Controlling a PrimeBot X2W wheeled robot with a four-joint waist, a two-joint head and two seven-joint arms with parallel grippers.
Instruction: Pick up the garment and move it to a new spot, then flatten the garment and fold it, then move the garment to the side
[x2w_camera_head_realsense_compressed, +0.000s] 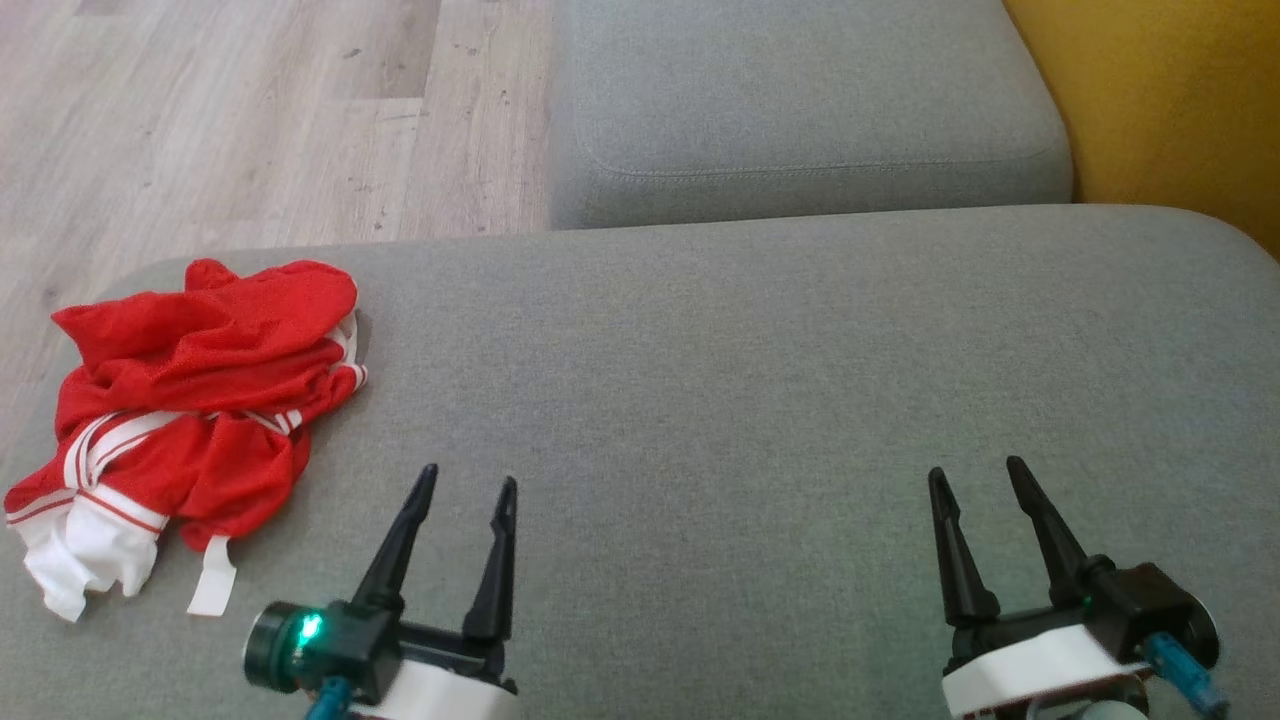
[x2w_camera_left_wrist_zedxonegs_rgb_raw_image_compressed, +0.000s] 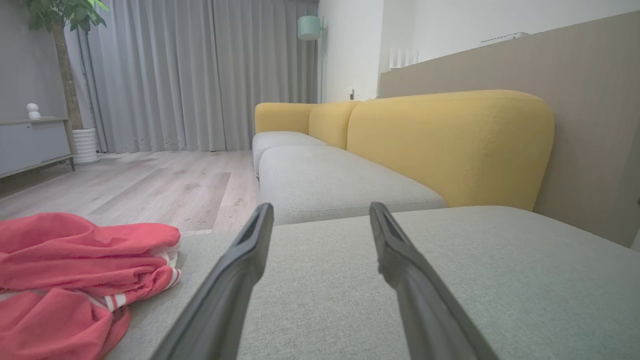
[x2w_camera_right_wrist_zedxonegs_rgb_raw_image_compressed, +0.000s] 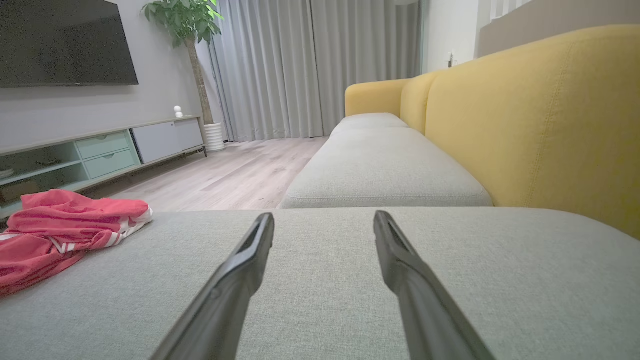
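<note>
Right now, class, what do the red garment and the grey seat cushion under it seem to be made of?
Red garment: probably thin synthetic sports mesh, matte; tiny holes dot it and it crumples softly. Grey seat cushion: seemingly woven upholstery fabric, matte; fine flecked weave shows.

No writing, brand or number can be read anywhere. The white tag (x2w_camera_head_realsense_compressed: 213, 582) on the garment (x2w_camera_head_realsense_compressed: 200, 340), just left of the left pincer (x2w_camera_head_realsense_compressed: 470, 476), looks blank, though it may be too blurred to tell.
</note>
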